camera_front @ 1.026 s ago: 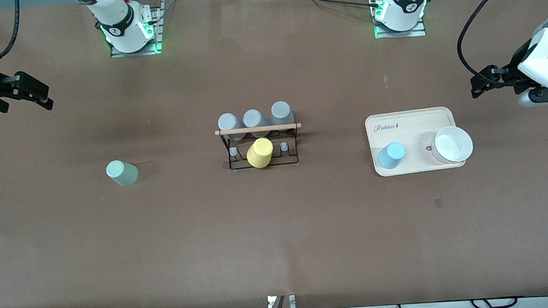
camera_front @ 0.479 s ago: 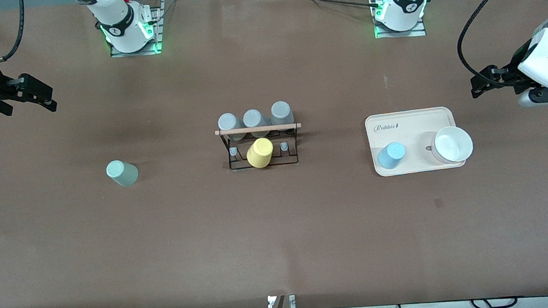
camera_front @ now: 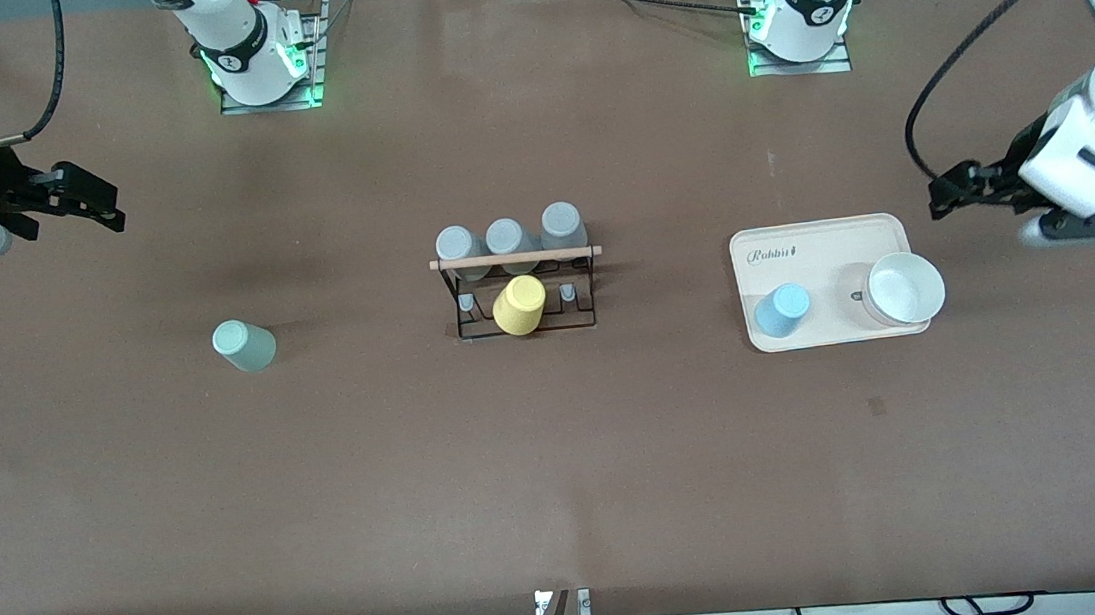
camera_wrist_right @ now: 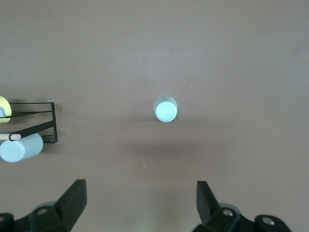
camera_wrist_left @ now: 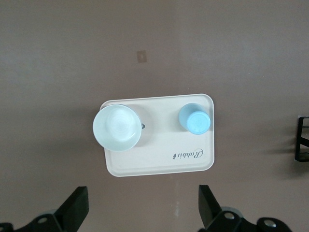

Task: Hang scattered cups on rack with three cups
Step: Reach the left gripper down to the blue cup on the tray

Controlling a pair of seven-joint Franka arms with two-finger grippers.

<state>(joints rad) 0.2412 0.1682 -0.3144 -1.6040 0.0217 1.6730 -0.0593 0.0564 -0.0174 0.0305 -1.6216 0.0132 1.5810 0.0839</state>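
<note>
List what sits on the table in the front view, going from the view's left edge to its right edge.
Pale mint-green matte tumbler → small black wire-frame rack with a wooden rod, carrying three grey cups and one yellow cup → light blue matte tumbler → white round bowl, both on the beige tray.

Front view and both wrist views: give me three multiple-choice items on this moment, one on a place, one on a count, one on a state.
1. Where does the light blue cup stand?
A. on the beige tray
B. on the rack
C. on the bare table

2. How many grey cups hang on the rack?
A. one
B. three
C. five

3. How are the left gripper and right gripper?
A. both shut on cups
B. one open, one shut
C. both open, holding nothing

Answers: 1 A, it stands beside the white bowl on the tray. 2 B, three sit in a row by the wooden rod. 3 C, each wrist view shows spread fingers.
</note>
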